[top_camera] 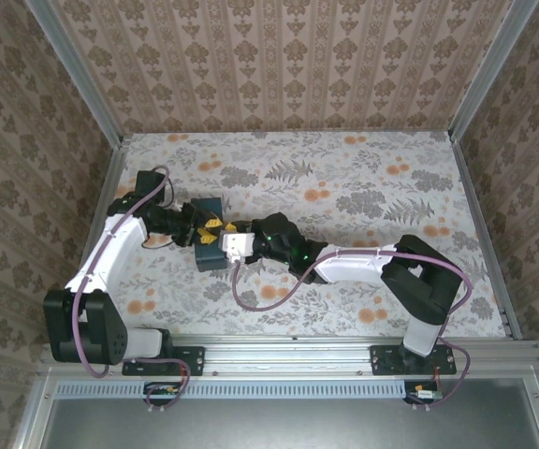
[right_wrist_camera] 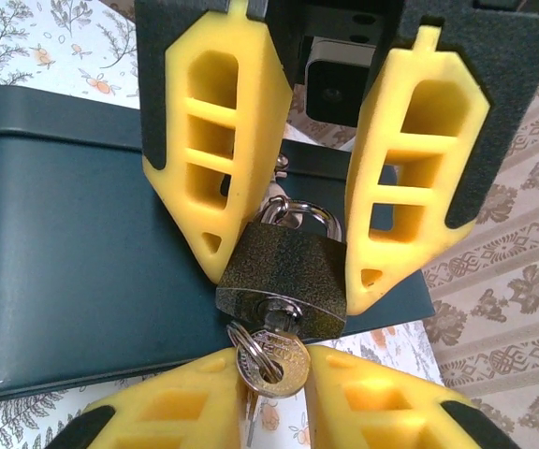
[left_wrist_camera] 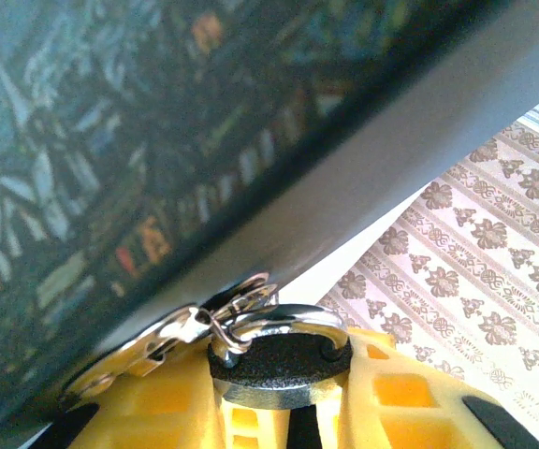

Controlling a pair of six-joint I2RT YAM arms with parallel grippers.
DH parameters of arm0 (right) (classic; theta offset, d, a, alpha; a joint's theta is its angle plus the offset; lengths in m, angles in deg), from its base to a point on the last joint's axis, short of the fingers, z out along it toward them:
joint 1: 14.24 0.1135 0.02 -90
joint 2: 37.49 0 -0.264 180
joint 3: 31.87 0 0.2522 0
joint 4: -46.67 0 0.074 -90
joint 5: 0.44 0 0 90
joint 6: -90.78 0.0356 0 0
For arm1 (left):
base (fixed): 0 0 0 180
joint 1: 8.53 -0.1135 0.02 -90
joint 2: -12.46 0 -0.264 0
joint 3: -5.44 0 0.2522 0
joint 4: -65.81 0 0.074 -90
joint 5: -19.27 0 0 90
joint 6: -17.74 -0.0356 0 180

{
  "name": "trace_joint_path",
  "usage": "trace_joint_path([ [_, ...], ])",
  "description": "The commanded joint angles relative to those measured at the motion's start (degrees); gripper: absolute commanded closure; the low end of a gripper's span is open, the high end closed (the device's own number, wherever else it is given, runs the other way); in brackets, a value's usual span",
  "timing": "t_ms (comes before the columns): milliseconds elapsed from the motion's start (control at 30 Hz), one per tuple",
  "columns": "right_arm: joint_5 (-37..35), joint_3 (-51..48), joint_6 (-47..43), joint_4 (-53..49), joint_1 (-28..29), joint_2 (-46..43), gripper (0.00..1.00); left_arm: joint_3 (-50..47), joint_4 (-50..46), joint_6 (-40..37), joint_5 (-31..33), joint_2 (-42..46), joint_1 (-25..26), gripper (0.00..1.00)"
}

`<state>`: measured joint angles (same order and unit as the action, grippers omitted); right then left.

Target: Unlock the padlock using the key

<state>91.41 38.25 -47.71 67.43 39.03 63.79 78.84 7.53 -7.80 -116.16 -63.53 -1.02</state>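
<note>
The dark padlock hangs on the hasp of a dark green box, and both legs of its silver shackle sit in the body. My left gripper is shut on the padlock body, one yellow finger on each side. The brass key is in the keyhole, with a ring and a second key hanging from it. My right gripper comes from below and is shut on the key's head, its pads touching both edges. From above, the left gripper and the right gripper meet at the box.
The box stands left of centre on the floral tabletop. Patterned walls with metal frame rails close in the table at the back and on both sides. Both arms reach in towards the box from the near edge.
</note>
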Motion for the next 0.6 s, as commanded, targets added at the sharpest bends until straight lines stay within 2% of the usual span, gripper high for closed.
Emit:
trace_joint_path([
  [0,-0.7,-0.6,-0.4,2.8,0.3,-1.8,0.79,0.0,1.0,0.3,-2.3,2.2,0.5,0.93],
  [467,-0.5,-0.2,-0.3,3.1,1.4,-2.7,0.79,-0.1,1.2,0.5,-2.2,2.2,0.5,0.93],
  [567,-0.1,0.4,-0.3,2.6,1.7,-2.6,0.82,0.0,1.1,0.5,-2.2,2.2,0.5,0.93],
])
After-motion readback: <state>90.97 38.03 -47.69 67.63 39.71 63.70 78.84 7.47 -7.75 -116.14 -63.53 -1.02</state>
